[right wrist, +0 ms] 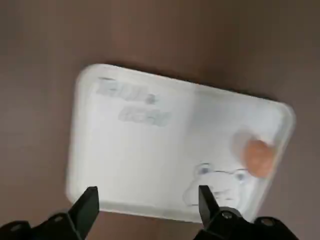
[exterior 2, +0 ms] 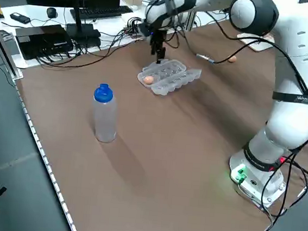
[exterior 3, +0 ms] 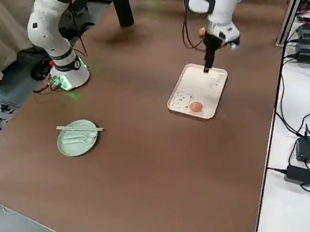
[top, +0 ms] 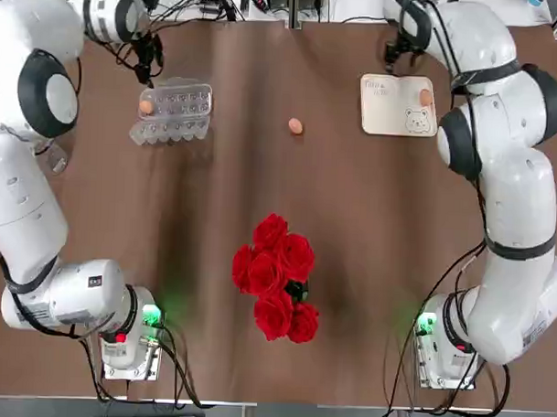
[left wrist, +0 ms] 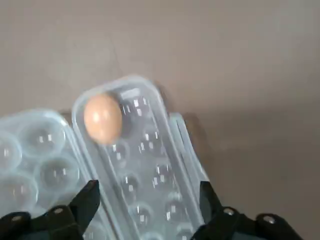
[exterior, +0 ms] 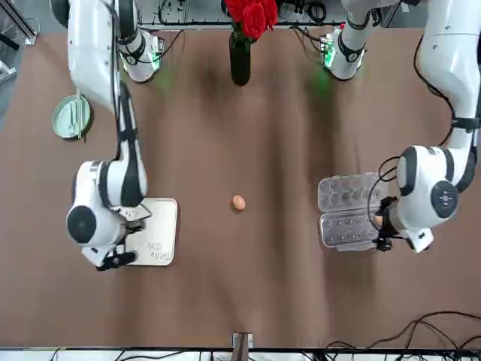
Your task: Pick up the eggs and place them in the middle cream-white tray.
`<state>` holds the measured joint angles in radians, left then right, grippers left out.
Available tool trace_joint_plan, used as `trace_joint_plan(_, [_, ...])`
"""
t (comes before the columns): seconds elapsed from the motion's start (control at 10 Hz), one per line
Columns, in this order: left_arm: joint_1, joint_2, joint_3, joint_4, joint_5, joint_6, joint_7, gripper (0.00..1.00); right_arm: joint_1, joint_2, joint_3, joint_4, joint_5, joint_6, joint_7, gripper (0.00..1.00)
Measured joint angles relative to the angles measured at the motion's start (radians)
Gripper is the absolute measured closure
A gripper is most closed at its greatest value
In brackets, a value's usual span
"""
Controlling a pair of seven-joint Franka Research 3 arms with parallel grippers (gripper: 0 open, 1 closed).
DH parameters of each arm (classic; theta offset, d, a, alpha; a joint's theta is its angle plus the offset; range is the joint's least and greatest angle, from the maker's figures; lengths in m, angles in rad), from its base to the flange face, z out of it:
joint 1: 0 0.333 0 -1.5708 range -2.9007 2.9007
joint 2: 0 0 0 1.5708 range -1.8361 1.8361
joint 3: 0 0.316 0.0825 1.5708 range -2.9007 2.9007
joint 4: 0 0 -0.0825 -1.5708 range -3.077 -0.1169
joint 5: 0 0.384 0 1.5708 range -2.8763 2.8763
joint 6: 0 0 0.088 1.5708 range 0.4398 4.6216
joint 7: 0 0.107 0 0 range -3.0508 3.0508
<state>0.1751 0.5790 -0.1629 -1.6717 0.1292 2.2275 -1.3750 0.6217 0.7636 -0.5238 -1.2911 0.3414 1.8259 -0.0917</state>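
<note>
My biggest worry is the carton (top: 172, 111): if my left gripper (left wrist: 147, 200), fingers spread and empty above it, clips a wall going for the egg (left wrist: 102, 118) in the end cup, it tips. Next, the tray (right wrist: 150, 145): my right gripper (right wrist: 145, 200), also spread and empty, hangs over it and could nudge the egg (right wrist: 257, 156) by the bear. The loose egg (top: 295, 126) on the table between them could roll.
</note>
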Motion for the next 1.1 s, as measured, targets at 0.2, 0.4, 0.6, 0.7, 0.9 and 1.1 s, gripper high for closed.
trace_joint_plan(0.2, [0.04,0.01,-0.001,-0.036,0.004,0.053,0.025,0.12,0.157,-0.006,0.013,0.001,0.075,0.025,0.142,0.12])
trace_joint_plan(0.4, [0.037,0.032,-0.005,-0.089,0.018,0.123,0.032,0.12,0.292,0.004,0.017,-0.004,0.084,0.12,0.238,0.12])
trace_joint_plan(0.6, [0.043,0.037,-0.003,-0.118,0.057,0.134,0.033,0.12,0.342,0.006,0.016,-0.01,0.085,0.128,0.264,0.12])
trace_joint_plan(0.7, [0.055,0.037,-0.003,-0.124,0.074,0.135,0.033,0.12,0.346,0.007,0.017,-0.013,0.086,0.128,0.264,0.12])
trace_joint_plan(0.9, [0.075,0.036,-0.003,-0.126,0.085,0.136,0.046,0.12,0.358,0.007,0.02,-0.012,0.091,0.13,0.264,0.12])
trace_joint_plan(1.1, [0.076,0.036,-0.004,-0.141,0.085,0.154,0.048,0.15,0.377,0.01,0.028,-0.014,0.092,0.13,0.262,0.11])
